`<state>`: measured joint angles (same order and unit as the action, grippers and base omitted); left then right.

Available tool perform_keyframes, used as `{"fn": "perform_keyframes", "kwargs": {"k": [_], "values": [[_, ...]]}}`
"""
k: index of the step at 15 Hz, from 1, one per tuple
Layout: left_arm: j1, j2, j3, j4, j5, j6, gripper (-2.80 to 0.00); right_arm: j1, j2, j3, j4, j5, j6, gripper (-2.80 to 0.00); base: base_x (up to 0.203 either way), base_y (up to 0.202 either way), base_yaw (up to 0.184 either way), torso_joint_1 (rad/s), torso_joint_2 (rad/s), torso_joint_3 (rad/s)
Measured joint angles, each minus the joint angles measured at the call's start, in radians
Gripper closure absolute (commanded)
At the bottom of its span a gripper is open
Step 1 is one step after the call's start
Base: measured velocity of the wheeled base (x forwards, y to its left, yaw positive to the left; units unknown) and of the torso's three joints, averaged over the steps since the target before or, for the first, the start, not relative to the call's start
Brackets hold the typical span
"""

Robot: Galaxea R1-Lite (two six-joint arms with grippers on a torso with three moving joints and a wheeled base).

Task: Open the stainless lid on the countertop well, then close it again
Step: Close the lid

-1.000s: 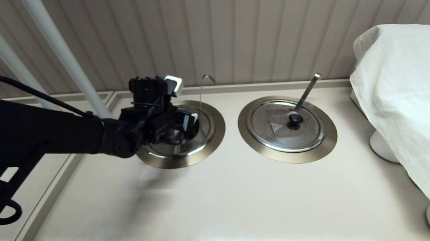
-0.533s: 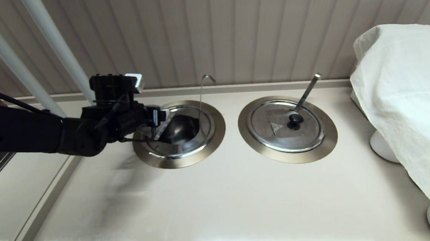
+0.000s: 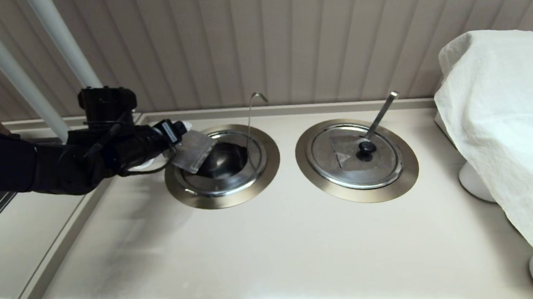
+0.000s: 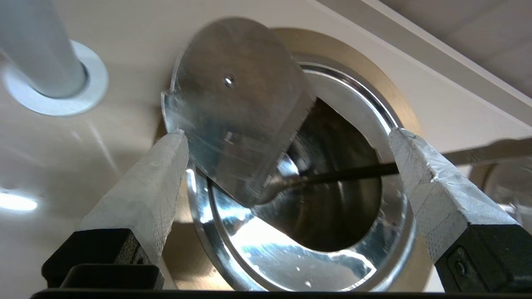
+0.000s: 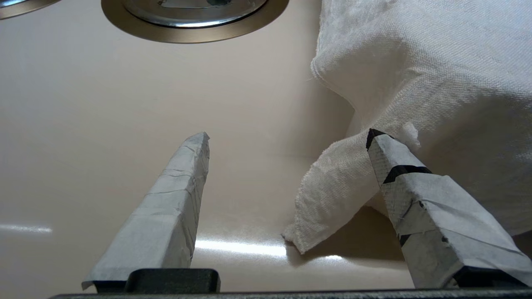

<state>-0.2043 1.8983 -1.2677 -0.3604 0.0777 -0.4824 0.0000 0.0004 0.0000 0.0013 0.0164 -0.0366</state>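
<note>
At far left of the counter, left gripper (image 3: pixel 178 130) sits beside the countertop well (image 3: pixel 224 197), fingers spread wide, holding nothing; the stainless lid (image 3: pixel 193 150) flap stands folded up over the well's left half, dark bowl exposed. To close well: come in behind the raised flap, push it down gently, avoid the wire handle (image 3: pixel 249 120). Versus a second ago, gripper has backed left but is still at the lid. Right gripper (image 5: pixel 286 139) is parked open by the white cloth (image 5: pixel 415 74).
</note>
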Motion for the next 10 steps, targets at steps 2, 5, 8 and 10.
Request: {"fn": "perform_keyframes", "kwargs": {"k": [2, 5, 8, 10], "values": [[0.034, -0.005, 0.055, -0.117, -0.136, -0.014, -2.8, 0.0, 0.0, 0.0, 0.001, 0.0, 0.0, -2.8, 0.0, 0.0, 0.0, 0.0, 0.0, 0.0], [0.076, 0.023, 0.076, -0.186, -0.19, -0.013, -2.8, -0.001, 0.0, 0.0, 0.0, 0.0, 0.0, -2.8, 0.0, 0.0, 0.0, 0.0, 0.0, 0.0], [0.091, 0.052, 0.074, -0.19, -0.185, -0.006, -2.8, 0.0, 0.0, 0.0, 0.0, 0.0, 0.0, -2.8, 0.0, 0.0, 0.0, 0.0, 0.0, 0.0], [0.096, 0.062, 0.072, -0.188, -0.182, -0.006, -2.8, 0.0, 0.0, 0.0, 0.0, 0.0, 0.0, -2.8, 0.0, 0.0, 0.0, 0.0, 0.0, 0.0]]}}
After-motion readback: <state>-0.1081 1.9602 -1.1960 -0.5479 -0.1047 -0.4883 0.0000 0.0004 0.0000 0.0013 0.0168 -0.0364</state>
